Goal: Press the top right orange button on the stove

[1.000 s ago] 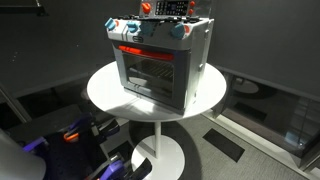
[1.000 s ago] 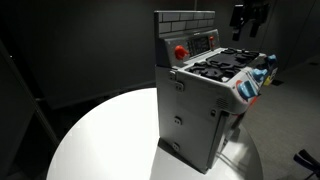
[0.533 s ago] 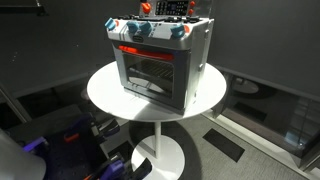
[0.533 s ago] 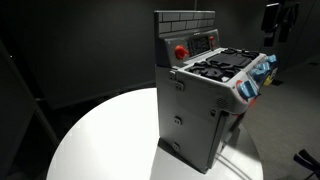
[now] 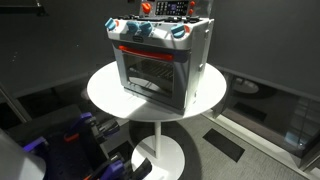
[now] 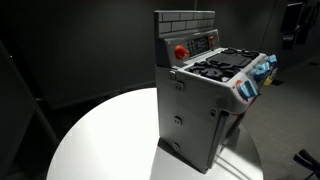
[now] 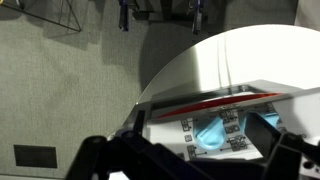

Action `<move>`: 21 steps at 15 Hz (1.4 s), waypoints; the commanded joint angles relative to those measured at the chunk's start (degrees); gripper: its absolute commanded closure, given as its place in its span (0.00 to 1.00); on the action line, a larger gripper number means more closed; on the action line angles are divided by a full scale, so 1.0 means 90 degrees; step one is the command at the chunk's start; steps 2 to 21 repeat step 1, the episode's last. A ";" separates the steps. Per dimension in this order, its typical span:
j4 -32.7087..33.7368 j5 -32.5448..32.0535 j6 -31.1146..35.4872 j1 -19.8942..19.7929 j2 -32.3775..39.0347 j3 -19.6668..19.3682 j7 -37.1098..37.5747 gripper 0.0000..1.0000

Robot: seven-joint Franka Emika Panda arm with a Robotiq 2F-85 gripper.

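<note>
**Gripper drew off from the stove**

In an exterior view, the gripper (image 6: 295, 25) had hung high above the top of the stove (image 6: 205, 85) a second earlier. Half a second later it had slid sideways, clear of the stove. It ended as a dark shape at the picture's right edge, slightly lower and well apart from the stove.

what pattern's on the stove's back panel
Grey bricks; the back panel shows best in an exterior view.

Dark rm, round white table (image 5: 102, 92), grey carpet floor (image 7: 60, 90).
</note>
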 commanded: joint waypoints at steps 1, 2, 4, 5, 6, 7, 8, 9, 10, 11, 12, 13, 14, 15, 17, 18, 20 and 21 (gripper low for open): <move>0.0004 0.0005 -0.0014 -0.0019 -0.0004 0.0020 -0.0004 0.00; 0.0004 0.0005 -0.0014 -0.0019 -0.0004 0.0020 -0.0004 0.00; 0.0004 0.0005 -0.0014 -0.0019 -0.0004 0.0020 -0.0004 0.00; 0.0004 0.0005 -0.0014 -0.0019 -0.0004 0.0020 -0.0004 0.00; 0.0004 0.0005 -0.0014 -0.0019 -0.0004 0.0020 -0.0004 0.00; 0.0004 0.0005 -0.0014 -0.0019 -0.0004 0.0020 -0.0004 0.00; 0.0004 0.0005 -0.0014 -0.0019 -0.0004 0.0020 -0.0004 0.00; 0.0004 0.0005 -0.0014 -0.0019 -0.0004 0.0020 -0.0004 0.00; 0.0004 0.0005 -0.0014 -0.0019 -0.0004 0.0020 -0.0004 0.00; 0.0004 0.0005 -0.0014 -0.0019 -0.0004 0.0020 -0.0004 0.00; 0.0004 0.0005 -0.0014 -0.0019 -0.0004 0.0020 -0.0004 0.00; 0.0004 0.0005 -0.0014 -0.0019 -0.0004 0.0020 -0.0004 0.00; 0.0004 0.0005 -0.0014 -0.0019 -0.0004 0.0020 -0.0004 0.00; 0.0004 0.0005 -0.0014 -0.0019 -0.0004 0.0020 -0.0004 0.00; 0.0004 0.0005 -0.0014 -0.0019 -0.0004 0.0020 -0.0004 0.00; 0.0004 0.0005 -0.0014 -0.0019 -0.0004 0.0020 -0.0004 0.00; 0.0004 0.0005 -0.0014 -0.0019 -0.0004 0.0020 -0.0004 0.00; 0.0004 0.0005 -0.0014 -0.0019 -0.0004 0.0020 -0.0004 0.00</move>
